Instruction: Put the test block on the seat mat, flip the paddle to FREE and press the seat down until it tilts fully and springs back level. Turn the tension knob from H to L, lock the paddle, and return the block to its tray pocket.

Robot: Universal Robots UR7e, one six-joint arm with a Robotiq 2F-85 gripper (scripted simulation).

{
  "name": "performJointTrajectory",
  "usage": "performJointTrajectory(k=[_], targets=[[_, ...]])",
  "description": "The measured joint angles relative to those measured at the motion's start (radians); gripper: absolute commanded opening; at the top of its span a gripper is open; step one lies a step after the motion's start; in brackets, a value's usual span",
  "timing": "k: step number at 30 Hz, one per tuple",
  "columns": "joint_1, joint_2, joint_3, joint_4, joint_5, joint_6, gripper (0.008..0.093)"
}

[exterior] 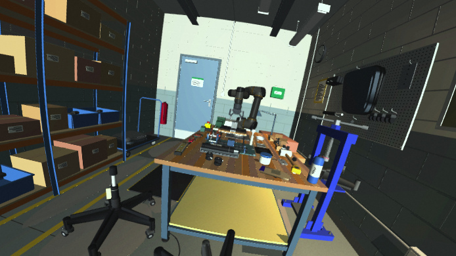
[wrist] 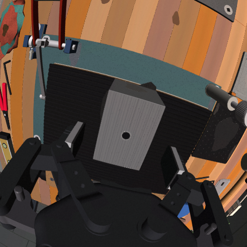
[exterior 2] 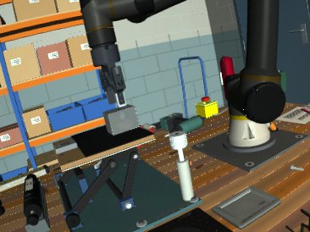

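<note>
The grey test block (wrist: 129, 128) (exterior 2: 122, 120), with a small hole in its top, stands on the black seat mat (wrist: 78, 106) (exterior 2: 112, 142). My gripper (wrist: 123, 152) (exterior 2: 120, 99) (exterior: 236, 113) is open and holds nothing, just above the block with a finger on either side of it. The seat sits level on its scissor linkage (exterior 2: 106, 182) over a teal base plate (wrist: 133, 64). A knurled knob (wrist: 241, 111) tops a white post on the plate, right of the seat. A red-handled lever on a cross pin (wrist: 48, 42) sits at the plate's far left corner.
Behind the rig stand the arm's base (exterior 2: 254, 127) and a yellow emergency-stop box (exterior 2: 206, 108). A grey tray (exterior 2: 247, 202) lies on the bench right of the plate. Red pliers (wrist: 4, 104) and a hex key lie left of it.
</note>
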Motion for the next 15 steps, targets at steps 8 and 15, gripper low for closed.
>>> performJointTrajectory(k=[8,15], targets=[[0.000,-0.001,-0.004,0.007,0.000,0.000,0.0880],[0.000,-0.022,-0.115,0.133,0.000,0.000,0.0880]])
